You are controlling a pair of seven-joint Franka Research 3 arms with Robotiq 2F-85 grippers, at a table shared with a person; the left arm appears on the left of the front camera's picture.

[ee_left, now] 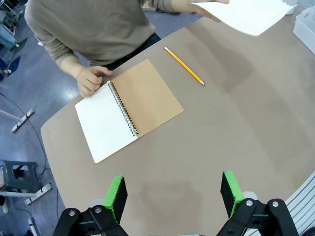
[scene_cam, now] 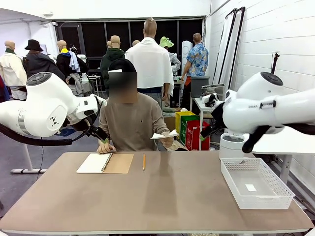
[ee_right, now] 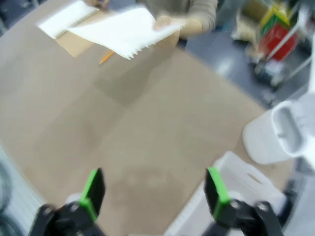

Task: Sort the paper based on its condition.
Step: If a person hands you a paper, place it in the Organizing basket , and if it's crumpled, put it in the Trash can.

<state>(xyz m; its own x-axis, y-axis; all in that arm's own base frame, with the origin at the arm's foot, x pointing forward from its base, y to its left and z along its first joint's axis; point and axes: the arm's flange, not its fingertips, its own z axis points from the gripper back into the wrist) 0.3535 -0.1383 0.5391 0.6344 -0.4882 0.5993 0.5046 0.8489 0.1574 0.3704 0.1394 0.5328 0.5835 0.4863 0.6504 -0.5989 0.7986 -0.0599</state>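
White block wall [scene_cam: 256, 44], dark windows [scene_cam: 93, 37]

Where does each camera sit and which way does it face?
Front view: between the left arm and right arm, both in frame, facing the person across the table.
Left wrist view: above the table, looking down at notebook and pencil; the left hand open below.
Right wrist view: above the table, looking down near the basket; the right hand open below.
Both wrist views share the person's sheet.

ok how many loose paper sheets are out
1: the sheet in the person's hand over the table's far edge. A white scrap in the basket may be another.
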